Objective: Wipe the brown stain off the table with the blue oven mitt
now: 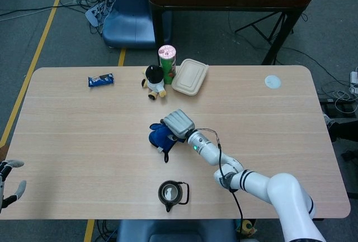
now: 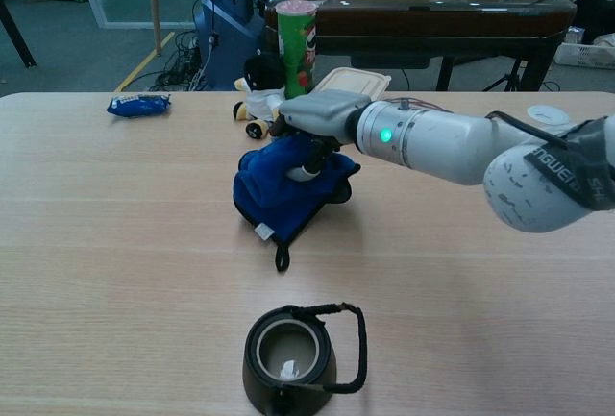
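Note:
My right hand [image 1: 178,123] [image 2: 317,116] grips the blue oven mitt [image 1: 161,136] [image 2: 286,188] and holds it bunched up over the table near the middle. The mitt lies over the spot where the brown stain was, so the stain is hidden in both views. A small white tag and a dark loop stick out at the mitt's near edge [image 2: 280,258]. My left hand [image 1: 8,179] hangs off the table's near left corner, holding nothing, with its fingers apart.
A black kettle [image 1: 170,194] [image 2: 296,355] stands just in front of the mitt. Behind it are a plush toy [image 1: 154,80] [image 2: 258,99], a chip can [image 1: 167,63] [image 2: 297,41] and a beige lunch box [image 1: 190,76]. A blue snack packet [image 1: 100,80] lies far left.

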Motion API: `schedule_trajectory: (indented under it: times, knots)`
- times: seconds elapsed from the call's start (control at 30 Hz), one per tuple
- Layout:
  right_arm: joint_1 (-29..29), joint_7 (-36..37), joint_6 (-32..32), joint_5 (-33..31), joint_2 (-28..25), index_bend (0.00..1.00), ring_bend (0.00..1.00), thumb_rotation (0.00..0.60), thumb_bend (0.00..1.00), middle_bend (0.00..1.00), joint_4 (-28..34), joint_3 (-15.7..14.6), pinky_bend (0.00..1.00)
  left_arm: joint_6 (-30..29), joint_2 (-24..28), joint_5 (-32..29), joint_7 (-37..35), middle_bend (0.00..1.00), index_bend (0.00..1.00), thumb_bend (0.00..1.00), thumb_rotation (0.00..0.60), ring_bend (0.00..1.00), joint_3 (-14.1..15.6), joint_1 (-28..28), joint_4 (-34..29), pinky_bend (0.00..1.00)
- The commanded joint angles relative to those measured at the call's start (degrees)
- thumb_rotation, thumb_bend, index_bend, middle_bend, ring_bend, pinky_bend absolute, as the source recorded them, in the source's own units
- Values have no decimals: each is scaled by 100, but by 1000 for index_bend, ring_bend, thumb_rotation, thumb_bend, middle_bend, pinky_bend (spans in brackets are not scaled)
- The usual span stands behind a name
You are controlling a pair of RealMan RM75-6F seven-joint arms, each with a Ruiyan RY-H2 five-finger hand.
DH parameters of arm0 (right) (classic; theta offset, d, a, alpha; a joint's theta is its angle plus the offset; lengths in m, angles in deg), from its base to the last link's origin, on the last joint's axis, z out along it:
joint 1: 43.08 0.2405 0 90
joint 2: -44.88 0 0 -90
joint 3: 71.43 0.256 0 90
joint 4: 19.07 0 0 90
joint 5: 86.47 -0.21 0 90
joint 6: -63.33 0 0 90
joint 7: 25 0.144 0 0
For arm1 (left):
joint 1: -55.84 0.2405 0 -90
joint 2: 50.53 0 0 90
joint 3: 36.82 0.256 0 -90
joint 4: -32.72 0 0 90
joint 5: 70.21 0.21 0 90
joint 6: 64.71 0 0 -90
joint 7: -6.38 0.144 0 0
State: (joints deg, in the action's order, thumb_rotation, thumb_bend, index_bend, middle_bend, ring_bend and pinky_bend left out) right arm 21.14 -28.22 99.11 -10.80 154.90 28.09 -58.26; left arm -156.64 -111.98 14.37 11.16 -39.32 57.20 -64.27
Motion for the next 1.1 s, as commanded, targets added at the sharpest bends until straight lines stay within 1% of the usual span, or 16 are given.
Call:
schedule_trajectory:
  times: [0.03,0.2,0.23,0.33,0.47,0.63,0.83,0.97,1.1]
  knots:
    - [180,-52,-102,98,302,592,477,600,510,517,-336,-79,646,-4,10,-4,-10,320,349,301,600,258,0,10,-3,260]
    - [294,-67,-159,191,620,592,465,600,509,511,-757,-171,631,-16,28,-14,-34,320,349,301,600,258,4,34,-4,260]
    - [316,-122,-155,260,678,593,465,600,509,510,-874,-237,631,-18,33,-11,-37,320,349,301,600,257,4,37,-8,260]
    - [320,-169,-114,374,816,592,464,600,509,509,-1125,-352,630,-26,38,-6,-48,320,350,300,600,257,7,49,-7,261]
    - [320,-160,-153,418,938,592,463,600,509,509,-1398,-412,629,-22,36,2,-51,320,349,300,600,258,8,52,-7,260]
    - [305,-104,-171,390,1004,592,459,600,509,508,-1678,-381,627,-26,34,8,-50,320,349,302,600,258,10,61,-4,260]
    - [319,-95,-295,268,1046,592,454,600,509,508,-2058,-272,622,-6,26,19,-23,320,350,301,600,257,14,56,-11,260]
    - [386,-130,-451,151,1156,593,448,600,508,507,-2369,-170,617,-5,22,19,-7,320,350,301,600,257,12,57,-13,260]
    - [467,-110,-540,119,1277,592,447,600,508,507,-2507,-129,617,0,29,-4,-11,320,350,301,600,258,8,66,-14,260]
